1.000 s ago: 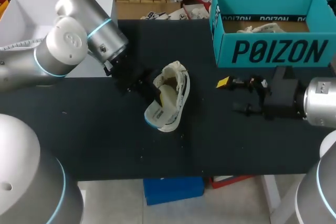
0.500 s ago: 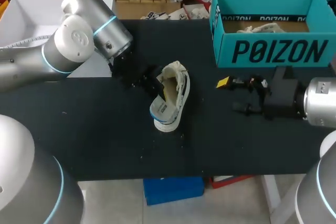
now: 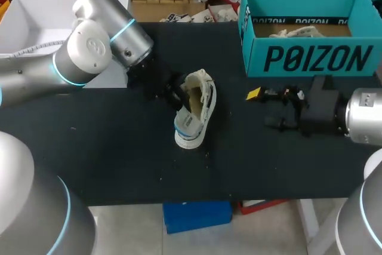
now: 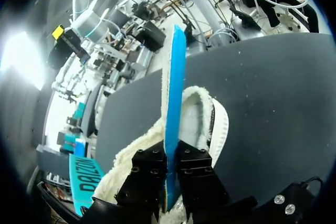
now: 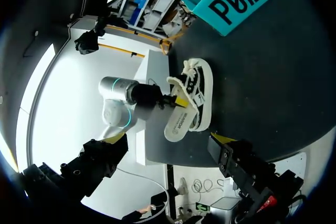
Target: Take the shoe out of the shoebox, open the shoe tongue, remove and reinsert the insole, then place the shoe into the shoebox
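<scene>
One second has changed mainly the insole (image 3: 187,125). Its free end stuck out toward 7 o'clock from the shoe (image 3: 203,97) before; now it lies closer in, almost in line with the sole. The left arm has swung a little toward 1 o'clock. The right arm has not moved.

The shoe is near the middle of the black worktop (image 3: 119,159), tilted onto its side. In the head view its long axis runs from 12 o'clock to about 6–7 o'clock, and the fleece-lined opening is turned toward 9 o'clock. Which end is the toe I cannot tell.

The left tool (image 4: 172,160) is at the shoe's 9 o'clock side, clenched on the insole. In the left wrist view the thin insole stands on its blue edge between the two fingers, with the shoe just ahead. The right tool (image 5: 169,140) is at 3 o'clock from the shoe, well apart, released, with nothing between its fingers.

The teal shoebox (image 3: 310,58), at 2 o'clock from the shoe, has one large dark word along its front wall. The insole has a small dark print near its free end.
</scene>
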